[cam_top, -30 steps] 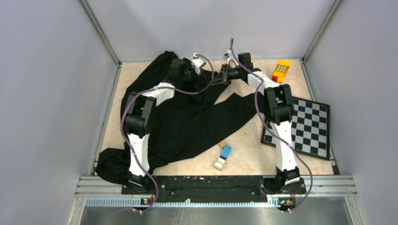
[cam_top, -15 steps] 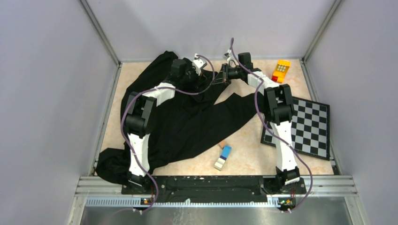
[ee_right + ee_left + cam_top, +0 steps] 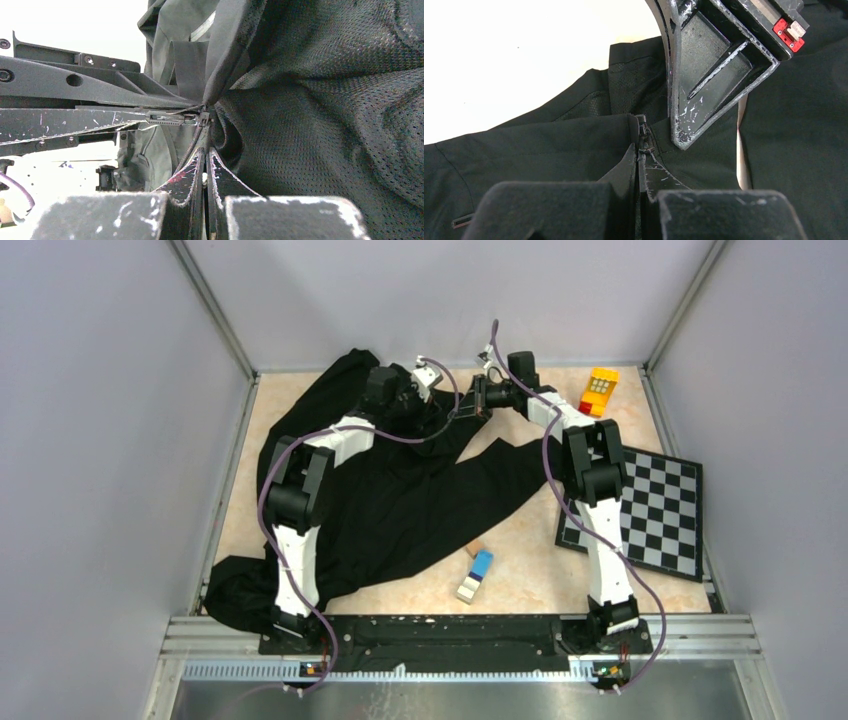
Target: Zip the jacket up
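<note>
The black jacket (image 3: pixel 400 500) lies rumpled across the left and middle of the table. My two grippers meet at its far edge near the back wall. My left gripper (image 3: pixel 445 412) is shut on the zipper pull (image 3: pixel 643 136), with its fingertips (image 3: pixel 651 172) pinched together. My right gripper (image 3: pixel 464 406) is shut on the jacket's zipper edge (image 3: pixel 197 137), just below the slider (image 3: pixel 170 119). In the right wrist view the left gripper's fingers (image 3: pixel 75 95) come in from the left, and mesh lining (image 3: pixel 320 115) fills the right side. In the left wrist view a right finger (image 3: pixel 709 70) hangs above the jacket.
A black-and-white chequered board (image 3: pixel 650 510) lies at the right. A yellow toy block (image 3: pixel 600 390) sits at the back right. A blue and white block (image 3: pixel 476 575) lies near the jacket's front hem. Walls close in the back and both sides.
Both grippers and the pinched jacket edge have barely moved. Nothing else has moved.
</note>
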`<control>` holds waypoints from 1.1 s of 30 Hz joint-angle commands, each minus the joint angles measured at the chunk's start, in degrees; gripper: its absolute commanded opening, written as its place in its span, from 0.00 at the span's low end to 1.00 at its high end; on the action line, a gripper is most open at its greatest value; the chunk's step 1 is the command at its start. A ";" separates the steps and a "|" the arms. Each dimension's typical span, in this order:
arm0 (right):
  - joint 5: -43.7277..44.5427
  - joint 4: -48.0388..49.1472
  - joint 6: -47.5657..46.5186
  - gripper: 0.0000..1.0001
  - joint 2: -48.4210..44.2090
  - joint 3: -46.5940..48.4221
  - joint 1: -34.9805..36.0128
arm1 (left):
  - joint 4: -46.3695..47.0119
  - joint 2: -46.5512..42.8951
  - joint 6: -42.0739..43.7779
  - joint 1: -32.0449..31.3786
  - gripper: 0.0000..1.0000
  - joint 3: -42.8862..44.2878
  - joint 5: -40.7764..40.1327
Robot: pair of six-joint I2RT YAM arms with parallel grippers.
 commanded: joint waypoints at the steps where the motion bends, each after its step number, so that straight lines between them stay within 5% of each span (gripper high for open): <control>1: -0.20 1.74 0.00 0.00 -3.07 -0.26 0.43 | -0.14 -2.49 0.69 -0.29 0.00 2.38 -0.06; 33: -0.37 0.26 -0.92 0.00 -2.47 0.40 1.23 | 0.56 -2.41 -0.07 -0.29 0.00 2.36 -1.40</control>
